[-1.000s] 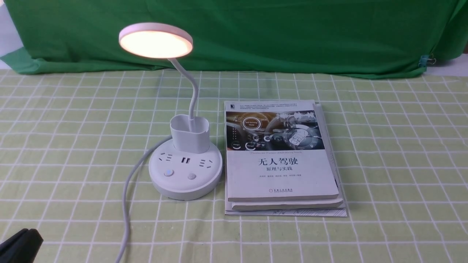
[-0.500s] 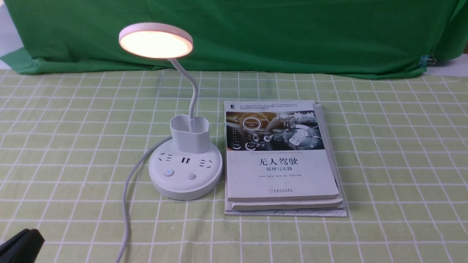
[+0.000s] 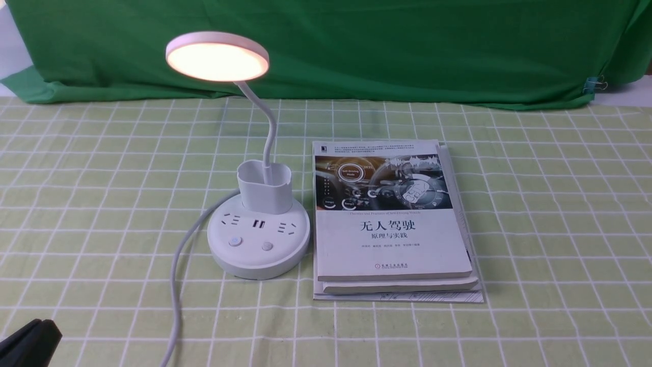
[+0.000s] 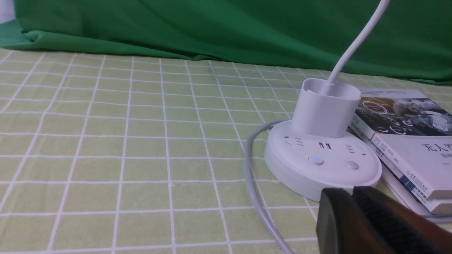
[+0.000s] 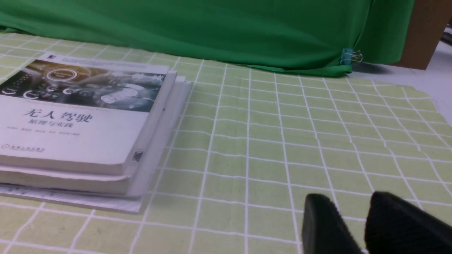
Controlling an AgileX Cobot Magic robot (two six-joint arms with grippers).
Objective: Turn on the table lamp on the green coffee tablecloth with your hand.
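The table lamp stands on the green coffee tablecloth (image 3: 102, 178), left of centre. Its disc head (image 3: 217, 56) glows warm. The neck rises from the cup holder (image 3: 265, 186) on the round base (image 3: 258, 244), which has two buttons (image 3: 235, 241); in the left wrist view the base's (image 4: 321, 165) left button (image 4: 315, 160) shows a blue light. My left gripper (image 4: 353, 190) is shut and empty, well to the left of the base's near side and apart from it; it shows at the front view's bottom-left corner (image 3: 30, 341). My right gripper (image 5: 349, 197) is open and empty over bare cloth.
A stack of books (image 3: 392, 219) lies right beside the lamp base, and shows in the right wrist view (image 5: 81, 120). The white cord (image 3: 175, 275) runs from the base toward the near edge. The dark green backdrop cloth (image 3: 356, 46) hangs behind, with a clip (image 3: 593, 84) at its right.
My left gripper has stayed in the bottom-left corner of the front view. The lamp stays lit, and nothing moved.
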